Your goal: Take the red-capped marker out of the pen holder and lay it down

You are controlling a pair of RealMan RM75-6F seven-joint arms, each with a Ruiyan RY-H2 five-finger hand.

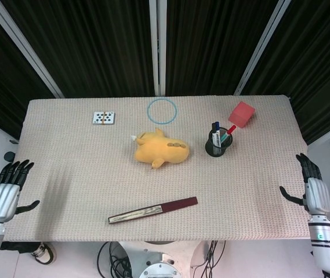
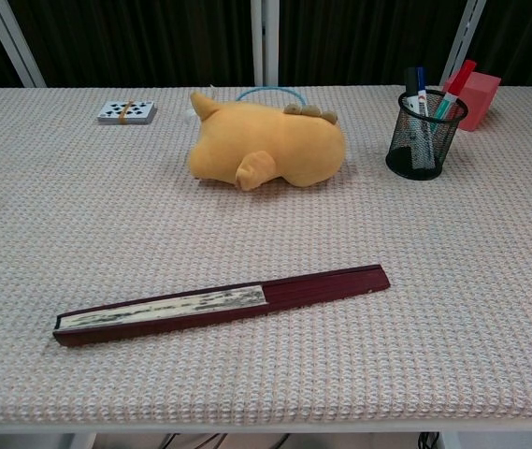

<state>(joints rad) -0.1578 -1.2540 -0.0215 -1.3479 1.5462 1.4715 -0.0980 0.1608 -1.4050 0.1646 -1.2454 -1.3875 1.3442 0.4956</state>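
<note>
The red-capped marker (image 1: 231,130) (image 2: 461,76) leans out of the black mesh pen holder (image 1: 216,147) (image 2: 420,140) at the table's right, among several other markers. My right hand (image 1: 311,184) hovers open beside the table's right edge, well short of the holder, fingers spread. At the left edge, beside the front corner, my left hand (image 1: 5,191) is open with nothing in it. Neither hand shows in the chest view.
A yellow plush toy (image 1: 160,149) lies mid-table, left of the holder. A closed dark red fan (image 1: 153,210) lies near the front edge. A pink box (image 1: 242,114) sits behind the holder, a blue ring (image 1: 162,110) and a card deck (image 1: 104,118) at the back.
</note>
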